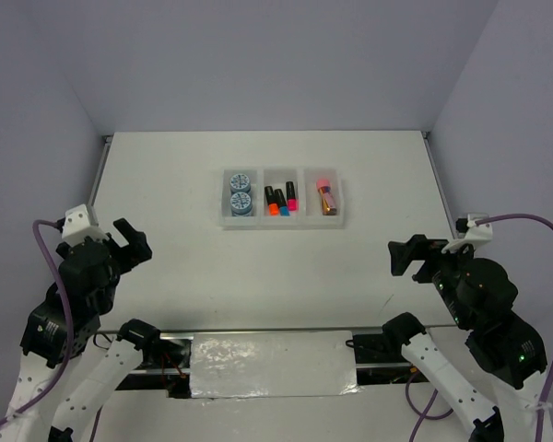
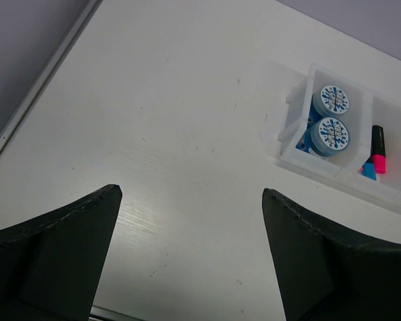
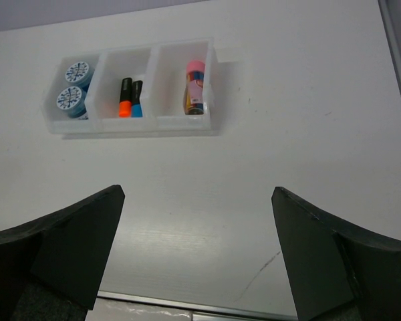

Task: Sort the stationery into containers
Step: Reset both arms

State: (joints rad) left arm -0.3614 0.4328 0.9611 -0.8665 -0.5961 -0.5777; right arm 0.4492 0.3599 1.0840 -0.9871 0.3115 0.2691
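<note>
A white translucent rectangular tray (image 1: 282, 224), divided into three square compartments in a row, sits on a white surface (image 1: 258, 295) toward its far side. Seen from above, the left compartment holds a round blue-and-white patterned tub (image 1: 240, 179) with a second matching tub (image 1: 241, 202) just in front of it. The middle compartment holds three short black markers side by side, caps toward the near edge: an orange-capped marker (image 1: 270, 201), a blue-capped marker (image 1: 281, 204) and a pink-capped marker (image 1: 291, 195). The right compartment holds an orange-yellow bottle (image 1: 325, 197), its pink tip pointing away. The left arm (image 1: 83, 276) and the right arm (image 1: 479, 295) stand at the near corners, well apart from the tray. The left jaws are spread wide and hold nothing, and so are the right jaws. In each wrist view, bare surface shows between the dark fingers (image 2: 67, 254).
</note>
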